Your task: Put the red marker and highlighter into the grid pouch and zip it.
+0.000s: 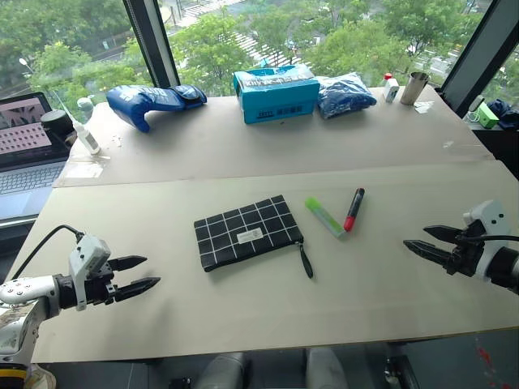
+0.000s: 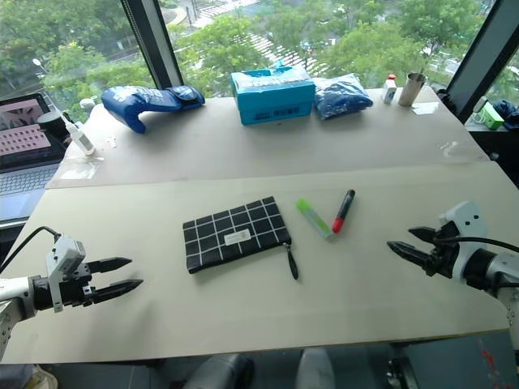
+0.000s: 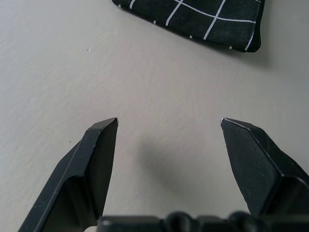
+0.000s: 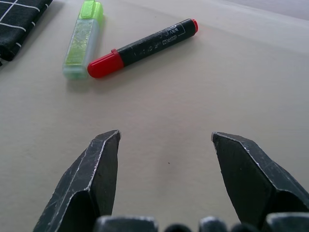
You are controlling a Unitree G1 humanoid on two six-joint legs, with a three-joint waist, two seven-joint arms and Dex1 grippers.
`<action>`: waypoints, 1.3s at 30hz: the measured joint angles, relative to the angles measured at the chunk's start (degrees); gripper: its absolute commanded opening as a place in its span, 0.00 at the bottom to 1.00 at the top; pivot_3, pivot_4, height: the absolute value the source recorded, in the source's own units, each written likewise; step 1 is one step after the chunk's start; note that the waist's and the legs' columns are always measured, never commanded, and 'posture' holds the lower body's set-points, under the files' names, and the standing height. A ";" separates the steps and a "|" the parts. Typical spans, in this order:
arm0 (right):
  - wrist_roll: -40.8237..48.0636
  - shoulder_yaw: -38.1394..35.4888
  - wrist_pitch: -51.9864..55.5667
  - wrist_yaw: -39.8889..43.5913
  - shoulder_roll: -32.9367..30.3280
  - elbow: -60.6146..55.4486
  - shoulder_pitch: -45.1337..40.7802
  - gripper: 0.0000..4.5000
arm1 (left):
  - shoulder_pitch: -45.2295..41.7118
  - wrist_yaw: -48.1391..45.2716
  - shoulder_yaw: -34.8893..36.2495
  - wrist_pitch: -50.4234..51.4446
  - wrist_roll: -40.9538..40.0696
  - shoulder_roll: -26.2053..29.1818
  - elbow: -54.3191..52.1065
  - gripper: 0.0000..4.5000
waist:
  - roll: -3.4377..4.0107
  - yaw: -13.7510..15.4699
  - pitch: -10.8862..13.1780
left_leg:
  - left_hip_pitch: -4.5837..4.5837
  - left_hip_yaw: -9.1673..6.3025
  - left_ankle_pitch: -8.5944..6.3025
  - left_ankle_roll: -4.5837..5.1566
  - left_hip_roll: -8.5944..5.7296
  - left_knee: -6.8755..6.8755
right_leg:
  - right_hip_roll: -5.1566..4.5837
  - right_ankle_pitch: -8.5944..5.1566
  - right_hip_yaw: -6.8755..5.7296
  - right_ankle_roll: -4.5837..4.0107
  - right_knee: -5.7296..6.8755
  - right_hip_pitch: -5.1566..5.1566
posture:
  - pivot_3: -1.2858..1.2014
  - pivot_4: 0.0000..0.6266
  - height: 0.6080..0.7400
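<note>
Near the middle of the pale worktop [image 1: 243, 324] the grid pouch [image 1: 247, 232] is laid flat, its white label facing up and its black zipper strap trailing off the right-hand corner. Whether the zipper is run shut cannot be made out. Just right of the pouch the highlighter [image 1: 324, 216] and the red marker [image 1: 354, 209] are set in a V, their near ends almost touching; whether they actually meet cannot be told. In the right wrist view the marker's barrel is seen as mostly black with red ends, its printed lettering only partly readable.

The left gripper [image 1: 138, 274] is held low over the worktop at the left, fingers spread and empty, well apart from the pouch, of which one corner is cut off at the edge of the left wrist view. The right gripper [image 1: 423, 240] is held at the right, fingers likewise spread with nothing between them, clear of the marker.

At the far edge a blue box [image 1: 276, 93], blue bundles and a metal cup [image 1: 415, 87] are lined up; a laptop [image 1: 26, 146] is cropped at the left.
</note>
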 measured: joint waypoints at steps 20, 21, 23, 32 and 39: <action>6.71 21.27 8.33 0.87 10.12 -12.67 -20.72 0.01 | -10.02 -1.44 -7.07 -23.69 12.76 0.91 9.66 0.82 | -0.14 -0.31 0.06 | 0.13 0.21 0.09 -0.28 0.27 -0.20 | 0.15 0.15 -0.06 -0.14 -0.19 -0.09 | 0.52 0.24 1.00; 6.35 24.15 8.52 1.00 11.33 -13.16 -21.50 0.01 | -10.64 -1.47 -7.46 -25.31 13.63 0.92 10.06 0.82 | -0.15 -0.31 0.07 | 0.12 0.21 0.11 -0.37 0.29 -0.20 | 0.18 0.16 -0.07 -0.15 -0.20 -0.12 | 0.52 0.24 1.00; 3.36 29.64 8.57 -0.10 13.79 -12.60 -24.09 0.01 | -11.26 -1.94 -8.61 -28.09 14.88 0.96 10.58 0.82 | -0.16 -0.36 0.07 | 0.11 0.28 0.09 -0.41 0.29 -0.19 | 0.18 0.17 -0.08 -0.16 -0.19 -0.18 | 0.52 0.24 1.00; -13.02 43.30 0.81 -4.66 24.13 3.73 -36.40 0.01 | -18.23 -4.04 -15.32 -40.24 20.62 1.51 17.00 0.82 | -0.20 -0.39 0.03 | 0.10 0.63 0.08 -0.49 0.41 -0.19 | 0.21 0.30 -0.15 -0.34 -0.01 -0.57 | 0.52 0.24 1.00; -20.91 49.28 -4.77 -2.49 23.45 7.28 -36.43 0.01 | -23.70 -3.47 -18.93 -47.24 22.85 -2.01 20.66 0.82 | -0.20 -0.13 -0.01 | 0.10 0.84 0.09 -0.49 0.45 -0.19 | 0.21 0.43 -0.15 -0.36 0.00 -0.67 | 0.52 0.24 1.00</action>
